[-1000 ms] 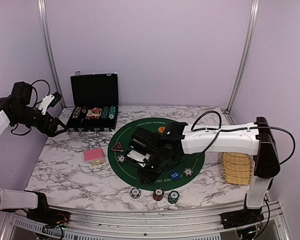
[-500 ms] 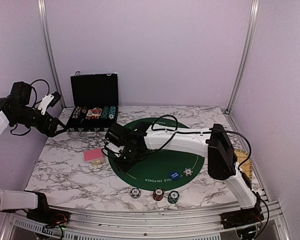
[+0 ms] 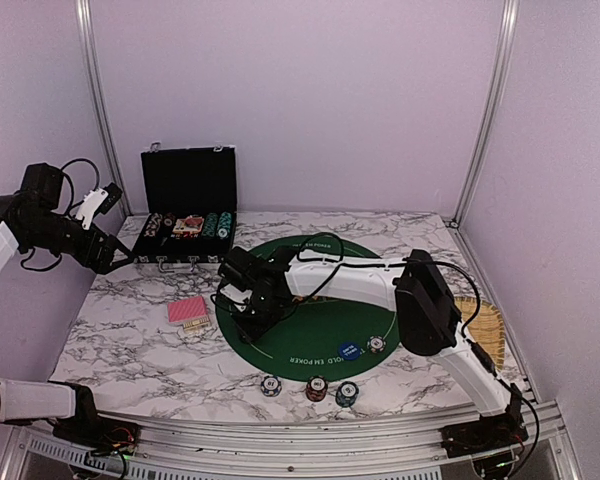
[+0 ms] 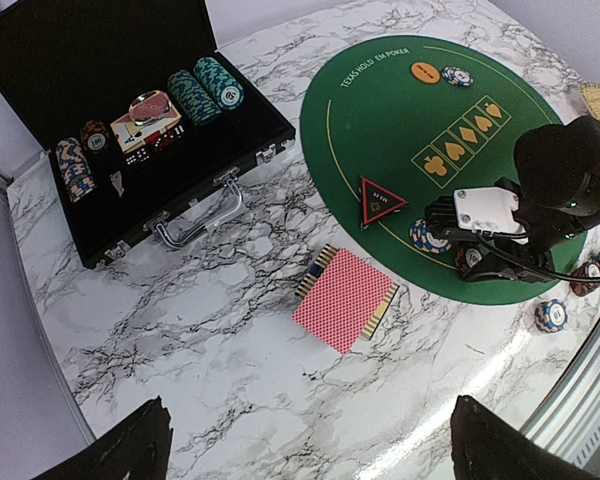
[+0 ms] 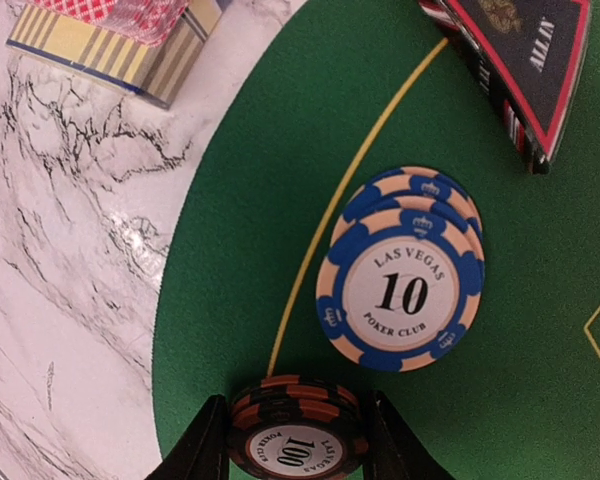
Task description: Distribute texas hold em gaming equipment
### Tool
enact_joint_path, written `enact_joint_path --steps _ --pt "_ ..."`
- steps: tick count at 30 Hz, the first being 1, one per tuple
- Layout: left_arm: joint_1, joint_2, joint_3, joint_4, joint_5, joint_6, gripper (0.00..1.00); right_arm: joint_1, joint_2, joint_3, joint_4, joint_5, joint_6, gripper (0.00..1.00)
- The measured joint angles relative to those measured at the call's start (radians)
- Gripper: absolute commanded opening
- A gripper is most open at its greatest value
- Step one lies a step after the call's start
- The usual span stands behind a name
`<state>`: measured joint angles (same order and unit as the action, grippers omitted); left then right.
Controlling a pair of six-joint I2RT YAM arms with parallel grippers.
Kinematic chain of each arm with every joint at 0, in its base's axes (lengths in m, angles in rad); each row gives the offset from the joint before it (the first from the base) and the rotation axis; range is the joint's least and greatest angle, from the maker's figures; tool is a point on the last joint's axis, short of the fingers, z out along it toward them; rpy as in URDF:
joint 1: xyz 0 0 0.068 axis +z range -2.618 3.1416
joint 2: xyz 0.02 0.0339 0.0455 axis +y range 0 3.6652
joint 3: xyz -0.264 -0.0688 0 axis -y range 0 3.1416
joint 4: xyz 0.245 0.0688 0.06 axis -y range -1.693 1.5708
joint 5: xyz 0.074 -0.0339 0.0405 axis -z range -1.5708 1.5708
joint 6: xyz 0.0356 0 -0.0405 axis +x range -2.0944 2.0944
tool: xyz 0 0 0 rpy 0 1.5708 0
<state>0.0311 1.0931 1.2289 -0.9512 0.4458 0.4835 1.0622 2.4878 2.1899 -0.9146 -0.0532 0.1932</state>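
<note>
1. Three chip stacks (image 3: 317, 387) sit in a row on the marble worktop (image 3: 130, 350) at the front edge, just off the green felt mat (image 3: 320, 320).
2. A blue marker button (image 3: 350, 350) and a single chip (image 3: 377, 344) lie side by side on the mat's near right part, well apart from both hands.
3. A woven yellow tray (image 3: 480, 325) is at the worktop's right edge, partly behind the right arm.
4. The right hand (image 5: 295, 405) is low over the mat's left edge and partly closed. Its fingers (image 5: 205, 450) press both sides of the orange-and-black 100 chip stack (image 5: 295, 435). Cannot tell whether the stack is lifted off the felt.
5. The blue-and-cream 10 chip stack (image 5: 400, 290) is just beyond the gripped stack, close but not touching.
6. The black triangular marker (image 5: 520, 60) lies farther along the mat.
7. The red-backed card deck (image 4: 345, 298) is on the marble just left of the mat, near the right hand, apart from it.
8. An orange button (image 4: 425, 72) lies on the mat's far side.
9. The black case (image 3: 188, 215) stands open at the far left with chips inside.
10. The left hand (image 4: 310, 420) is raised over the left side, spread fully wide and holding nothing, well apart from everything.
</note>
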Motion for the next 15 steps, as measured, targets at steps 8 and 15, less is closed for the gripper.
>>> enact_joint_path --steps 8,15 --pt "0.0 0.0 0.0 0.0 0.0 0.0 0.99 0.0 0.002 0.005 0.007 -0.016 0.006 0.6" --pt "0.0 0.0 0.0 0.0 0.002 0.0 0.99 0.0 0.002 0.013 0.004 0.003 0.005 0.59"
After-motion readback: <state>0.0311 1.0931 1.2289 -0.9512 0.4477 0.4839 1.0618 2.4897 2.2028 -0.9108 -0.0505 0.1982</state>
